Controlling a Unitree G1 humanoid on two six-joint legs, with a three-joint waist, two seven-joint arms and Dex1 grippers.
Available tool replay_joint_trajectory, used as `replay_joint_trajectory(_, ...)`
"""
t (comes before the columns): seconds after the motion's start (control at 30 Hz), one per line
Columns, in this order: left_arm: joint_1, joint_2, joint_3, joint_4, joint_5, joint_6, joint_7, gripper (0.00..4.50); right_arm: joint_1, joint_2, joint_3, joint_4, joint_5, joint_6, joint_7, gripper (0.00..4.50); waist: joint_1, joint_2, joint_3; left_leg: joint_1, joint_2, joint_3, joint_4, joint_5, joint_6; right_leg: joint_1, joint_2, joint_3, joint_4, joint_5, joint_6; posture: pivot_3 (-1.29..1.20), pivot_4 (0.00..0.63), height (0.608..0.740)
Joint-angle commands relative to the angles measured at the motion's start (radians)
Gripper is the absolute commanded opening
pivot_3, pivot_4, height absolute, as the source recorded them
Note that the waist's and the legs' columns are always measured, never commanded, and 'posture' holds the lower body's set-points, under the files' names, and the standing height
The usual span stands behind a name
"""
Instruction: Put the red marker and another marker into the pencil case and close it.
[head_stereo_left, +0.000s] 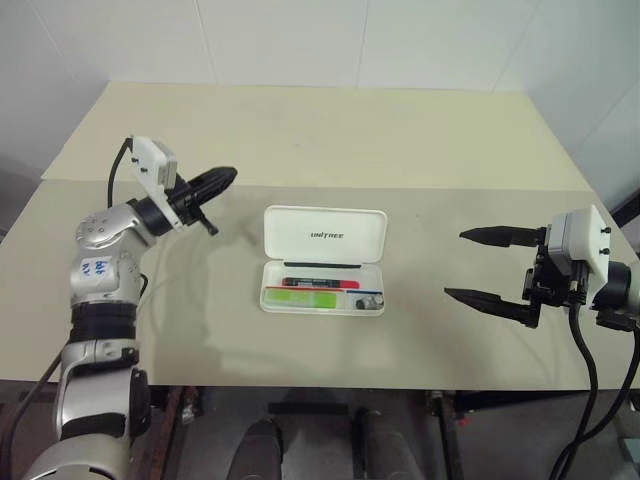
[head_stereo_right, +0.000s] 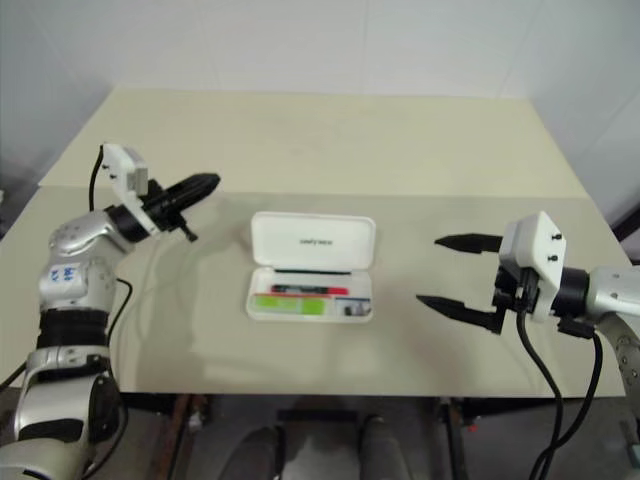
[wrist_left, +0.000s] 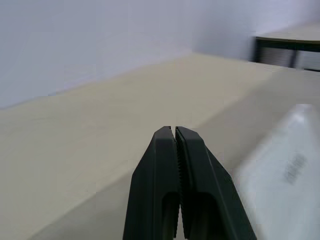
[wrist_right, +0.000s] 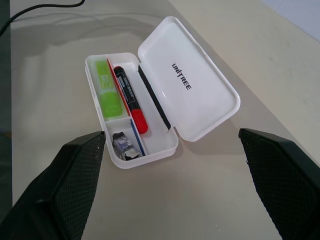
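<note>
White plastic pencil case lies open on the table, lid raised. Inside, the red marker sits beside the green marker. Left gripper hangs pressed together, empty; right gripper is spread wide, well apart from the case.

The pencil case lies open on the tabletop, the red marker and green marker inside; left gripper fingers together, right gripper fingers apart.
</note>
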Motion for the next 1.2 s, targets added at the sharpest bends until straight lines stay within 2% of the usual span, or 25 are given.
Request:
replay_joint_trajectory(0.03,-0.030,-0.019,-0.027,0.066,0.049,-0.038,0.036,0.05,-0.002,-0.008,-0.026,-0.032,0.004,-0.012,-0.012,4.50,-0.004,0.000,0.000,0.000,0.000,0.000,-0.001,0.000,0.000,0.000,0.000,0.000,0.000,0.000,0.000,0.00,0.150,0.740)
replay_joint_trajectory(0.27,-0.054,-0.064,-0.108,0.157,0.094,-0.014,-0.010,0.05,0.004,-0.007,-0.039,-0.055,0.012,-0.002,-0.030,4.50,-0.002,0.000,0.000,0.000,0.000,0.000,-0.002,0.000,0.000,-0.001,0.000,0.000,0.000,0.000,0.000,0.00,0.150,0.740)
replay_joint_trajectory(0.6,-0.051,-0.066,-0.108,0.112,0.038,0.024,-0.186,0.05,0.014,0.005,-0.034,-0.077,0.013,-0.002,-0.057,4.50,-0.003,0.000,0.000,0.000,0.000,0.000,-0.002,0.000,0.000,-0.001,0.000,0.000,0.000,0.000,0.000,0.00,0.150,0.740)
replay_joint_trajectory(0.9,0.024,-0.006,-0.120,-0.057,-0.035,0.086,-0.402,0.05,0.018,0.026,-0.014,-0.096,0.011,0.001,-0.085,4.50,-0.004,0.000,0.000,0.000,0.000,0.000,-0.002,0.000,0.000,-0.001,0.000,0.000,0.001,-0.001,0.000,0.00,0.150,0.740)
replay_joint_trajectory(1.2,0.060,0.041,-0.230,-0.187,-0.016,0.152,-0.536,0.05,0.014,0.033,-0.005,-0.103,0.017,0.008,-0.100,4.50,-0.002,0.000,0.000,0.000,0.000,0.000,-0.001,0.000,0.000,-0.001,0.000,0.000,0.001,-0.001,-0.001,0.00,0.150,0.740)
